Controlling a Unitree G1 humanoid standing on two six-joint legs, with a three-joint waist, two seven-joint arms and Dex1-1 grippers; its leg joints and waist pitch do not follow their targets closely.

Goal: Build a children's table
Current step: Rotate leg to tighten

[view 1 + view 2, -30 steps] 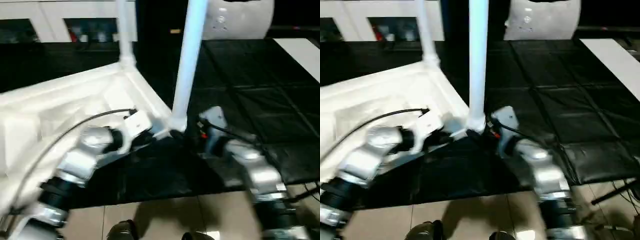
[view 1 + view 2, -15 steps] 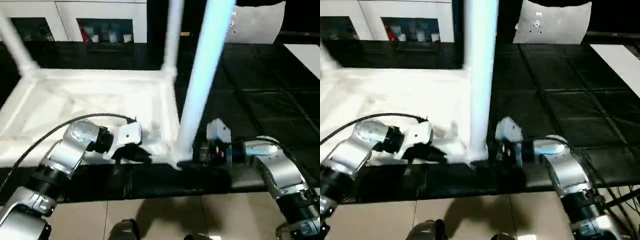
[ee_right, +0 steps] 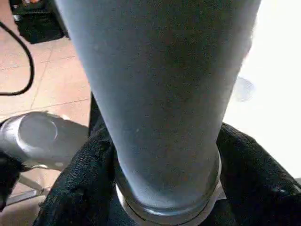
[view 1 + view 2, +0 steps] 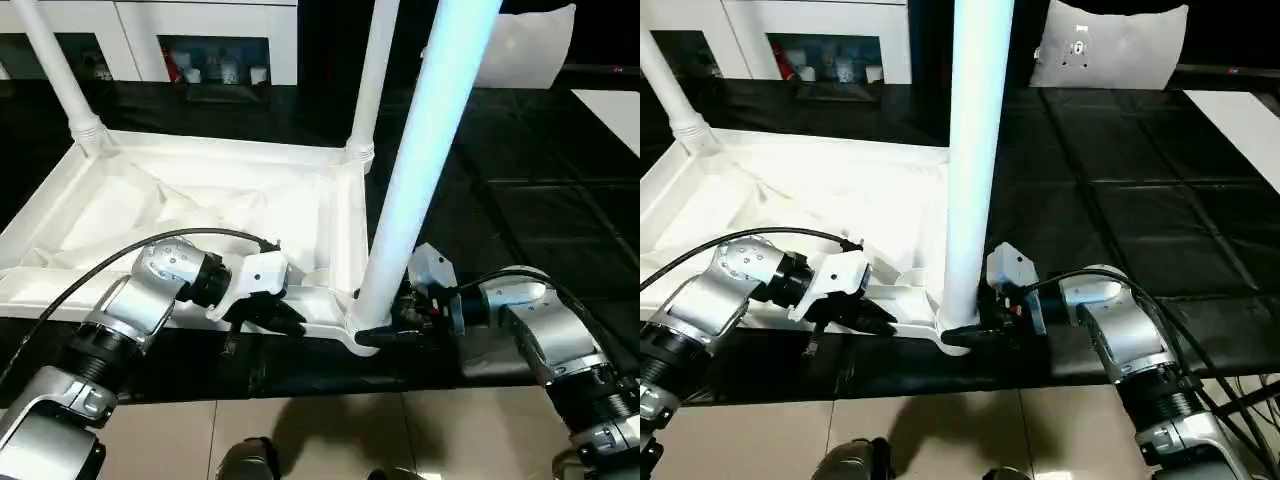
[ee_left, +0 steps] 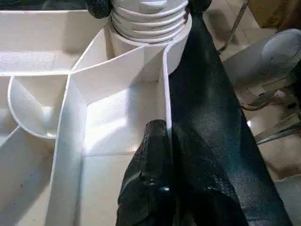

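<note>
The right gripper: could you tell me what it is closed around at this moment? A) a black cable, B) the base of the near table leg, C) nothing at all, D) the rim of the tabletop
B: the right gripper has its two black fingers wrapped around the base of the near leg, just above its corner socket.

A black mat-covered workbench (image 4: 560, 190) fills the middle ground, its surface marked in large squares. Along its near edge lies a beige tiled floor (image 4: 330, 435). Beyond its far edge stand white cabinets (image 4: 200, 25) with dark open shelves.
</note>
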